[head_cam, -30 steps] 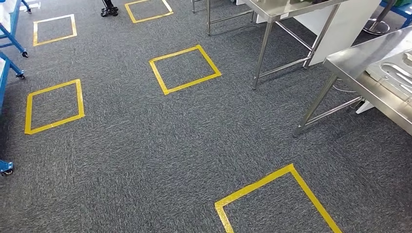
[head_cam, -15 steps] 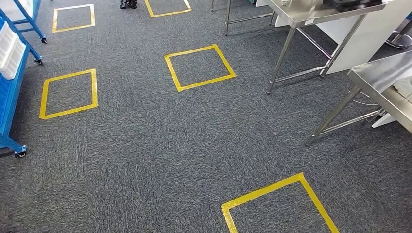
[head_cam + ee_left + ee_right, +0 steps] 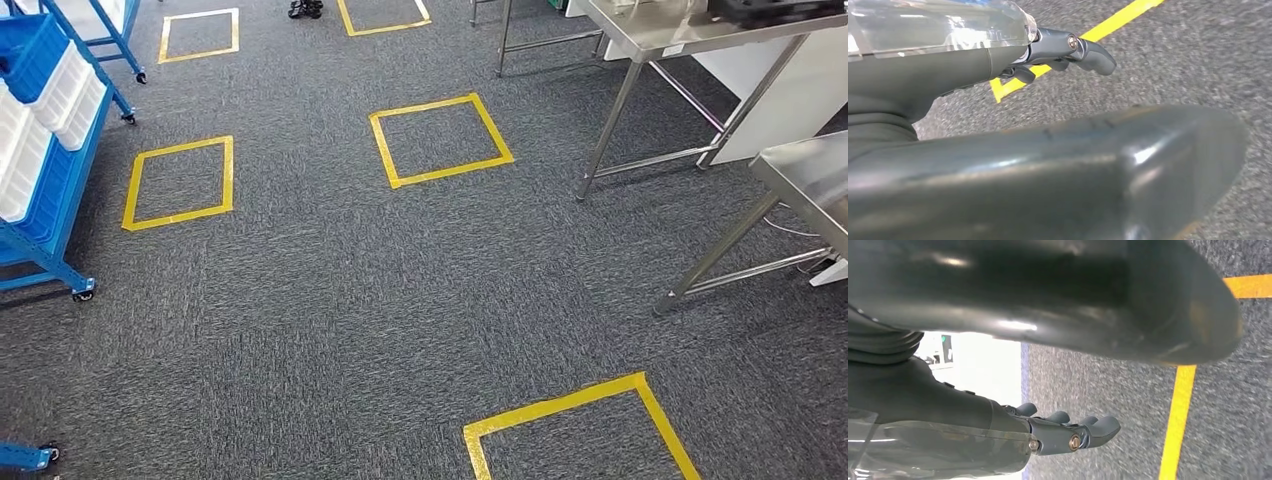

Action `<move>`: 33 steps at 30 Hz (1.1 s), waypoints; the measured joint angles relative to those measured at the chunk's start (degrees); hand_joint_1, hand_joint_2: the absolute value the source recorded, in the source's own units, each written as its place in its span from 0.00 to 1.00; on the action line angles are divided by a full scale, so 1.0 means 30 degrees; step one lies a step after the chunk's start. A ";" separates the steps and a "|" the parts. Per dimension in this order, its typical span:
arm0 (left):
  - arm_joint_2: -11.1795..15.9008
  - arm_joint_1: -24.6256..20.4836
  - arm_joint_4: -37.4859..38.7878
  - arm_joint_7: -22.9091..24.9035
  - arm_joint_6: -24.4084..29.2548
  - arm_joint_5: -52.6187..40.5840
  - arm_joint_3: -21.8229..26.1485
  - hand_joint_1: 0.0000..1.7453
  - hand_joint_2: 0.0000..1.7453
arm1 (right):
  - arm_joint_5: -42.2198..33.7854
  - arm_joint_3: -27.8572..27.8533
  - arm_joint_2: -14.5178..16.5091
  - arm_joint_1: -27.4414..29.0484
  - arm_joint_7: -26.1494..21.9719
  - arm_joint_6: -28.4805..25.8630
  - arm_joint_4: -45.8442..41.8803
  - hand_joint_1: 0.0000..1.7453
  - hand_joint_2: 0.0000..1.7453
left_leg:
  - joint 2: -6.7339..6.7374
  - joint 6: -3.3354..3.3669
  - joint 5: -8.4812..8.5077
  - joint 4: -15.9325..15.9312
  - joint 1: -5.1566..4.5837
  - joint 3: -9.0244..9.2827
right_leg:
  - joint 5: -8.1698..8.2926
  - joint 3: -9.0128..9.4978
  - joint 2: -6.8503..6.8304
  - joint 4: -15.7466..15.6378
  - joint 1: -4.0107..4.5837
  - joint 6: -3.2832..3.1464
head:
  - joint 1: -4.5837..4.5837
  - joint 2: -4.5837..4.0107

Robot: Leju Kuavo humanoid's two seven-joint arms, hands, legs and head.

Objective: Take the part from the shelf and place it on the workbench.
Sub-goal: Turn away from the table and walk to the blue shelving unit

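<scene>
Grey carpet [image 3: 400,300] covers the whole room, with five yellow tape squares [image 3: 440,140] on it, some cut by the frame. At nine to eleven o'clock stands the blue shelf [image 3: 50,170] on wheels, carrying white bins [image 3: 70,85]; the part is surely there, but I cannot make it out. Two steel benches [image 3: 690,30] stand at one to three o'clock. The left hand [image 3: 1068,50] and the right hand [image 3: 1073,432] hang over the floor, fingers loosely apart, holding nothing. I think the robot should face the shelf squarely and stop close before raising an arm.
</scene>
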 joint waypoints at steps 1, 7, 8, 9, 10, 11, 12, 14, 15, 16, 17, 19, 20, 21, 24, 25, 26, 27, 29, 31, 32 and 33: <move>0.0000 0.0005 0.0000 0.0009 0.0007 -0.0004 0.0000 0.00 0.00 | 0.0000 0.0000 0.0000 -0.0005 -0.0031 -0.0005 0.0000 0.00 0.00 | 0.0113 0.0067 0.0710 -0.1292 -0.0007 0.0645 | -0.0023 0.0047 -0.0093 0.0003 0.0012 0.0026 | 0.0000 0.0000; -0.0009 -0.0031 0.0000 0.0005 0.0020 -0.0044 0.0000 0.00 0.00 | 0.0000 0.0002 0.0011 -0.0022 -0.0107 0.0013 -0.0002 0.00 0.00 | 0.0635 0.0614 0.2100 -0.5307 -0.0239 0.2487 | -0.0162 0.0216 -0.0586 0.0025 0.0098 0.0520 | 0.0000 0.0000; -0.0025 -0.0017 0.0000 0.0004 0.0016 -0.0053 0.0000 0.00 0.00 | 0.0000 0.0004 0.0016 -0.0023 -0.0111 0.0015 -0.0002 0.00 0.00 | 0.0527 0.0723 0.2182 -0.5413 -0.0211 0.2538 | -0.0317 0.0195 -0.0497 0.0168 0.0067 0.0625 | 0.0004 0.0000; -0.0040 -0.0012 0.0000 0.0002 0.0015 -0.0057 0.0000 0.00 0.00 | 0.0000 0.0005 0.0020 -0.0017 -0.0113 0.0015 -0.0002 0.00 0.00 | 0.0434 0.0837 0.2279 -0.5517 -0.0178 0.2580 | -0.0671 0.0027 -0.0295 0.0610 0.0045 0.0718 | 0.0005 0.0000; -0.0054 -0.0018 0.0000 0.0002 0.0013 -0.0057 0.0000 0.00 0.00 | 0.0000 0.0007 0.0013 -0.0003 -0.0113 0.0013 0.0000 0.00 0.00 | 0.0345 0.0927 0.2363 -0.5603 -0.0144 0.2612 | -0.1236 -0.0348 -0.0025 0.1472 0.0021 0.0789 | 0.0007 0.0000; -0.0062 -0.0027 0.0000 0.0002 0.0011 -0.0055 0.0000 0.00 0.00 | -0.0002 0.0007 -0.0002 0.0015 -0.0113 0.0013 0.0000 0.00 0.00 | 0.0243 0.0972 0.2402 -0.5625 -0.0145 0.2580 | -0.1921 -0.0914 0.0247 0.2707 -0.0010 0.0832 | 0.0009 0.0000; -0.0062 -0.0032 0.0000 0.0002 0.0011 -0.0053 0.0000 0.00 0.00 | -0.0003 0.0007 -0.0015 0.0036 -0.0111 0.0013 0.0000 0.00 0.00 | 0.0130 0.0997 0.2418 -0.5615 -0.0151 0.2549 | -0.2516 -0.1559 0.0391 0.4033 -0.0020 0.0859 | 0.0007 0.0000; -0.0066 -0.0034 0.0000 0.0002 0.0011 -0.0053 0.0000 0.00 0.00 | -0.0009 0.0007 -0.0035 0.0081 -0.0113 0.0013 0.0000 0.00 0.00 | -0.0137 0.0993 0.2413 -0.5572 -0.0163 0.2529 | -0.2760 -0.2334 0.0469 0.5486 -0.0035 0.0891 | 0.0007 0.0000; -0.0071 -0.0030 0.0000 0.0002 0.0011 -0.0053 0.0000 0.00 0.00 | -0.0011 0.0007 -0.0035 0.0098 -0.0115 0.0011 0.0000 0.00 0.00 | -0.0284 0.0970 0.2396 -0.5531 -0.0161 0.2536 | -0.2280 -0.2196 0.0485 0.5073 -0.0051 0.0886 | 0.0007 0.0000; -0.0076 -0.0028 0.0000 0.0002 0.0011 -0.0053 0.0000 0.00 0.00 | -0.0013 0.0007 -0.0036 0.0108 -0.0116 0.0009 0.0000 0.00 0.00 | -0.0433 0.0935 0.2371 -0.5484 -0.0157 0.2550 | -0.1562 -0.1742 0.0523 0.4016 -0.0078 0.0868 | 0.0007 0.0000; -0.0089 -0.0028 0.0000 0.0002 0.0009 -0.0053 0.0000 0.00 0.00 | -0.0015 0.0007 -0.0040 0.0119 -0.0116 0.0007 0.0002 0.00 0.00 | -0.0568 0.0880 0.2334 -0.5431 -0.0149 0.2552 | -0.0880 -0.1112 0.0678 0.2605 -0.0112 0.0834 | 0.0007 0.0000; -0.0109 -0.0044 0.0000 0.0002 0.0002 -0.0058 0.0000 0.00 0.00 | -0.0044 0.0007 -0.0047 0.0113 -0.0118 0.0005 0.0007 0.00 0.00 | -0.0800 0.0713 0.2266 -0.5319 -0.0185 0.2504 | -0.0103 -0.0224 0.0954 0.0579 -0.0089 0.0729 | 0.0007 0.0000; -0.0118 -0.0048 0.0000 0.0002 -0.0005 -0.0069 0.0000 0.00 0.00 | -0.0067 0.0007 -0.0049 0.0103 -0.0120 0.0005 0.0009 0.00 0.00 | -0.0877 0.0619 0.2250 -0.5293 -0.0195 0.2469 | -0.0046 -0.0074 0.1035 0.0202 -0.0048 0.0659 | 0.0007 0.0000; -0.0120 -0.0048 0.0000 0.0002 -0.0011 -0.0086 0.0000 0.00 0.00 | -0.0096 0.0007 -0.0049 0.0087 -0.0122 0.0005 0.0009 0.00 0.00 | -0.0946 0.0517 0.2253 -0.5293 -0.0197 0.2445 | -0.0041 -0.0077 0.0977 0.0182 0.0004 0.0577 | 0.0007 0.0000; -0.0124 -0.0036 0.0000 0.0004 -0.0018 -0.0119 0.0000 0.00 0.00 | -0.0153 0.0007 -0.0040 0.0060 -0.0126 0.0005 0.0007 0.00 0.00 | -0.0785 0.0220 0.1882 -0.4831 -0.0163 0.2235 | 0.0055 -0.0032 0.0673 0.0040 -0.0056 0.0221 | 0.0004 0.0000; -0.0124 -0.0049 0.0000 0.0005 -0.0018 -0.0119 0.0000 0.00 0.00 | -0.0162 0.0007 -0.0036 0.0070 -0.0126 0.0005 0.0007 0.00 0.00 | -0.0581 0.0135 0.1402 -0.4066 -0.0153 0.1903 | 0.0084 -0.0028 0.0555 -0.0011 -0.0074 0.0109 | 0.0000 0.0000; -0.0126 -0.0062 0.0000 0.0007 -0.0018 -0.0119 0.0000 0.00 0.00 | -0.0171 0.0007 -0.0035 0.0092 -0.0126 0.0007 0.0007 0.00 0.00 | -0.0353 0.0068 0.0764 -0.2908 -0.0115 0.1396 | 0.0084 -0.0035 0.0438 -0.0020 -0.0056 0.0027 | -0.0002 0.0000; -0.0131 -0.0073 0.0000 0.0009 -0.0020 -0.0119 0.0000 0.00 0.00 | -0.0189 0.0005 -0.0035 0.0122 -0.0126 0.0009 0.0009 0.00 0.00 | -0.0207 0.0001 0.0112 -0.1546 -0.0091 0.0768 | 0.0071 -0.0051 0.0326 -0.0018 -0.0025 -0.0026 | -0.0005 0.0000; -0.0142 -0.0058 0.0000 0.0009 -0.0033 -0.0142 0.0000 0.00 0.00 | -0.0257 0.0004 -0.0035 0.0163 -0.0124 0.0011 0.0011 0.00 0.00 | -0.0092 -0.0075 -0.0483 0.0325 -0.0043 -0.0092 | 0.0054 -0.0050 0.0090 -0.0012 0.0034 -0.0066 | -0.0005 0.0000; -0.0146 -0.0045 0.0000 0.0011 -0.0060 -0.0179 0.0000 0.00 0.00 | -0.0313 0.0004 -0.0035 0.0162 -0.0113 0.0005 0.0011 0.00 0.00 | 0.0012 -0.0030 0.0328 -0.0611 -0.0041 0.0388 | 0.0038 -0.0005 -0.0114 -0.0005 0.0067 -0.0057 | -0.0007 0.0000; -0.0146 -0.0054 0.0000 0.0013 -0.0080 -0.0197 0.0000 0.00 0.00 | -0.0322 0.0002 -0.0035 0.0155 -0.0107 0.0000 0.0009 0.00 0.00 | 0.0209 0.0061 0.1027 -0.1989 -0.0063 0.1090 | 0.0024 0.0033 -0.0211 -0.0004 0.0081 -0.0039 | -0.0007 0.0000; -0.0146 -0.0083 0.0000 0.0015 -0.0102 -0.0212 0.0000 0.00 0.00 | -0.0328 0.0002 -0.0033 0.0153 -0.0104 -0.0004 0.0009 0.00 0.00 | 0.0517 0.0170 0.1547 -0.3421 -0.0129 0.1785 | -0.0006 0.0062 -0.0308 0.0025 0.0129 0.0009 | -0.0007 0.0000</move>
